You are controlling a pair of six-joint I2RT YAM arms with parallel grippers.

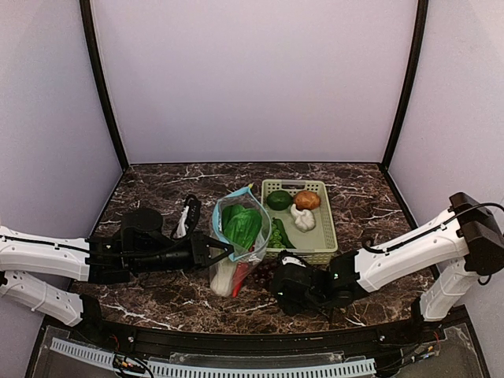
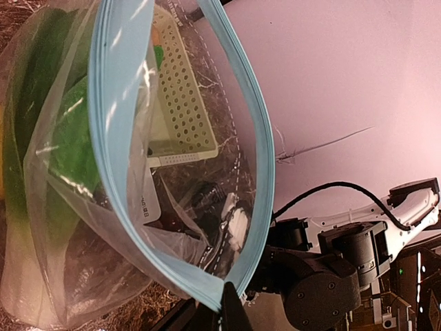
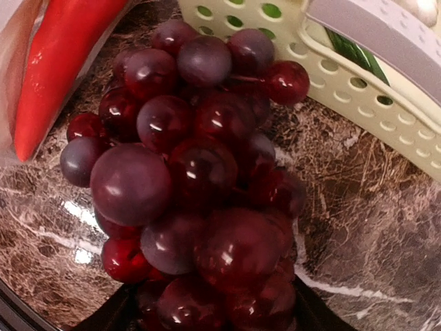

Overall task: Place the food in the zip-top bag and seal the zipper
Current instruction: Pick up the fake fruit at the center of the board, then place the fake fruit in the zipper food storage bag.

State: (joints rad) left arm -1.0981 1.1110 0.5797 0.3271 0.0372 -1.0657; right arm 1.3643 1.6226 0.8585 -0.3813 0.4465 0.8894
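1 white label (image 2: pixel 146 203) on zip-top bag (image 2: pixel 172 234), txt too blurry to read.

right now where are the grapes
The grapes: on the table at the right hand, centre of the right wrist view, between the zip-top bag and the basket.

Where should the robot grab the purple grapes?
Probably across the wide middle of the grapes, coming straight down from above. The bunch lies flat on the table, long and lumpy, with the basket close on one side and the red pepper on the other.
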